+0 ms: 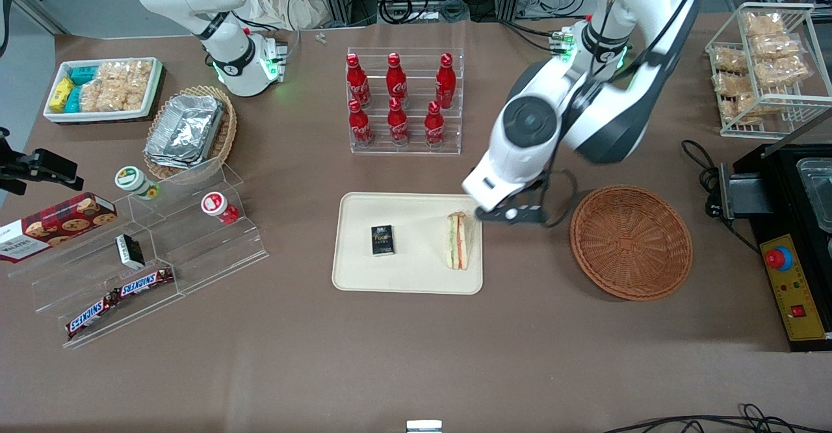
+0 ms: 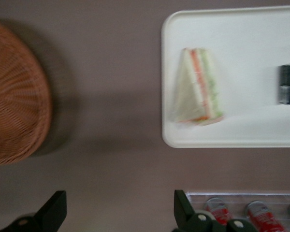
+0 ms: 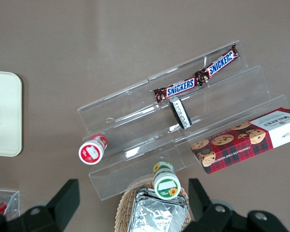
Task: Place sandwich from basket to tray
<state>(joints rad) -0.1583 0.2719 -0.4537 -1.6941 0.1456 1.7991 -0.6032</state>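
You see the tray (image 1: 364, 277) first, with the sandwich (image 1: 457, 241) standing upright at its three o'clock edge, then the gripper (image 1: 513, 214) up high, fingers wide apart and holding nothing, then the bare basket (image 1: 630, 242).

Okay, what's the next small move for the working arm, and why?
Probably lift the gripper up and away. The sandwich already is on the tray, the basket is empty, and the jaws are open, holding nothing, above the table between tray and basket.
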